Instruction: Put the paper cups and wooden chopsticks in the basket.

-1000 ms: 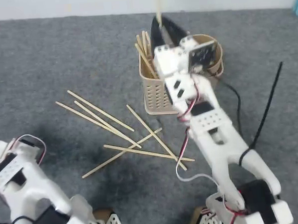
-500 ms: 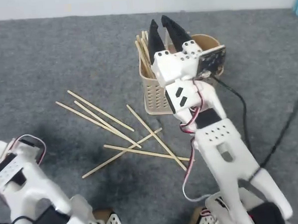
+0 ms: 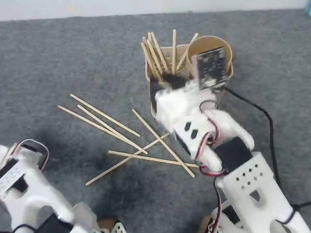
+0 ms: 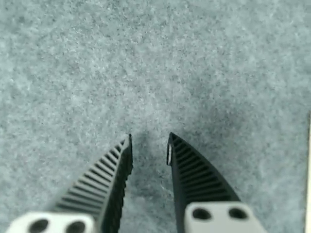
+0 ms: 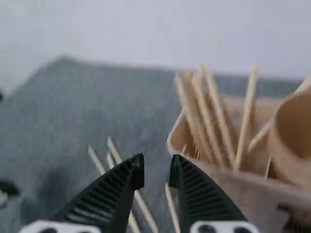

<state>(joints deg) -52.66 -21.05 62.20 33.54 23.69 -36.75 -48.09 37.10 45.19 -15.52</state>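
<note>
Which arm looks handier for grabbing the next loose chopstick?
Right, probably. Its gripper hangs open near the loose chopsticks, while the left gripper points at bare carpet.

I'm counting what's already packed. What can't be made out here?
High view: the right arm covers the front of the basket and part of the paper cup, so what the cup holds is uncertain.
Right wrist view: the chopsticks in the basket are blurred, uncountable.
</note>
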